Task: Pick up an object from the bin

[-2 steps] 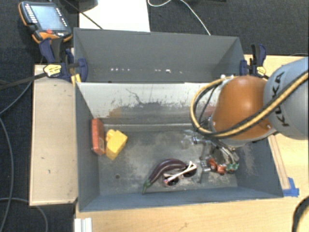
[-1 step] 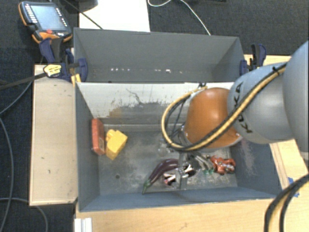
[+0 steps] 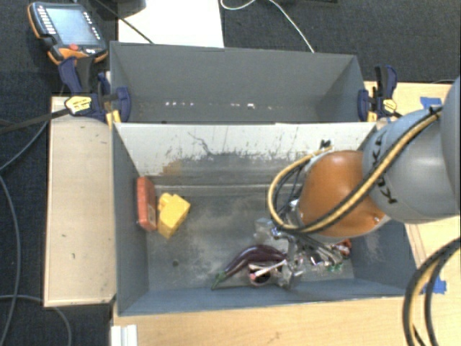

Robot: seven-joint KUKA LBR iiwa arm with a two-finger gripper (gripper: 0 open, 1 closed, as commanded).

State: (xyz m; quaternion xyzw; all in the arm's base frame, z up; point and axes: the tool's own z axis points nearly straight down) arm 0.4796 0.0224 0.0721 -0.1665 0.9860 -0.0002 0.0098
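Observation:
My gripper (image 3: 291, 262) is low in the bin's front right part, under the orange dome at the wrist. It is right at the thick end of a dark purple eggplant-shaped thing (image 3: 248, 256), which lies along the front wall with its thin green tip pointing left. A small red and green thing (image 3: 338, 254) lies just to the right of the gripper, partly hidden by the arm. The view does not show whether anything is held.
At the left wall lie a yellow block (image 3: 172, 213) and a reddish-orange bar (image 3: 146, 202) side by side. The arm with its cables covers the bin's right side. The bin's floor between the yellow block and the gripper is bare.

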